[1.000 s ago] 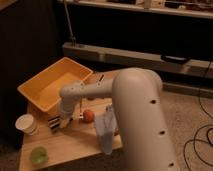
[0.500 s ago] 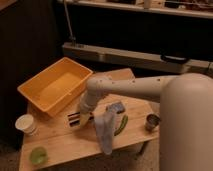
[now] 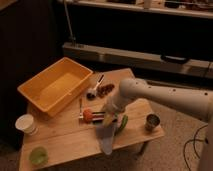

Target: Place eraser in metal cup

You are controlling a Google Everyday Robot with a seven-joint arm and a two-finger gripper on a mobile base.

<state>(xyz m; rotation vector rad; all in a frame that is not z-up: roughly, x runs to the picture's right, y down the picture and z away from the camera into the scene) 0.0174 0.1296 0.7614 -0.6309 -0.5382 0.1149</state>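
Observation:
The eraser (image 3: 82, 116), a small dark striped block, hangs just over the wooden table (image 3: 65, 142) at its middle, beside a small orange ball (image 3: 88, 114). My gripper (image 3: 92, 116) reaches in from the right at the end of the white arm (image 3: 150, 95) and is shut on the eraser. The metal cup (image 3: 152, 121), short, shiny and grey, stands upright near the table's right edge, well to the right of the gripper. The arm's wrist hides part of the table's middle.
A yellow bin (image 3: 55, 90) fills the back left. A white cup (image 3: 25, 123) and a green cup (image 3: 37, 156) stand at the front left. A blue-grey pad (image 3: 106, 137) overhangs the front edge, with a green item (image 3: 122, 124) beside it. Brown items (image 3: 106, 90) and a utensil (image 3: 95, 86) lie behind.
The arm has swung from the table's left toward the middle, carrying the eraser rightward to beside the orange ball. The metal cup, hidden a second ago, is uncovered.

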